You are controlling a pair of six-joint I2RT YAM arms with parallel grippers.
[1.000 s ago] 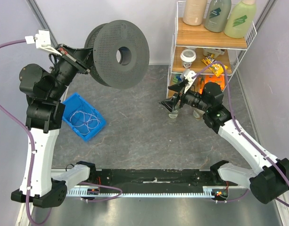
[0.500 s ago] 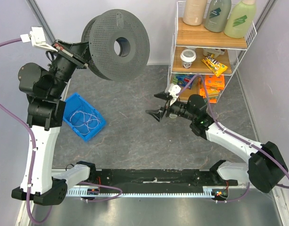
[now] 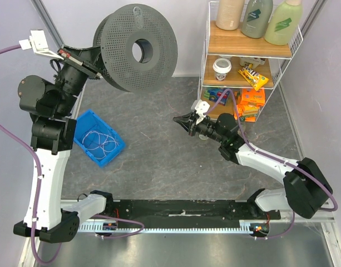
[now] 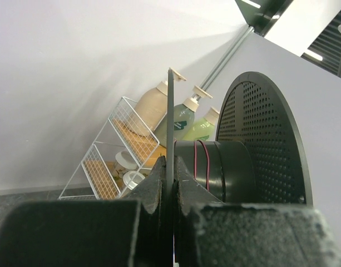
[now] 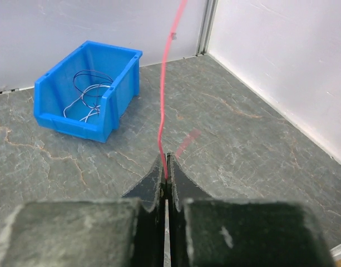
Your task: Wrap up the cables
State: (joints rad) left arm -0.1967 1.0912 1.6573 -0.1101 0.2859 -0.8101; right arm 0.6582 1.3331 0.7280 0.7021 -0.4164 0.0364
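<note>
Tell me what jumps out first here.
A big dark perforated spool hangs high at the upper left, its flange pinched by the left gripper. The right gripper, near the centre, is shut on a thin red-pink cable that runs up out of its wrist view. A blue bin holding loose cables sits at the left of the top view.

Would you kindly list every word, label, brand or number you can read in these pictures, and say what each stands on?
No text can be read in any view.
bottles: label marks only, too small to read.
yellow snack packet: print blurred.
orange boxes: print too small to read.
cup: nothing legible.
</note>
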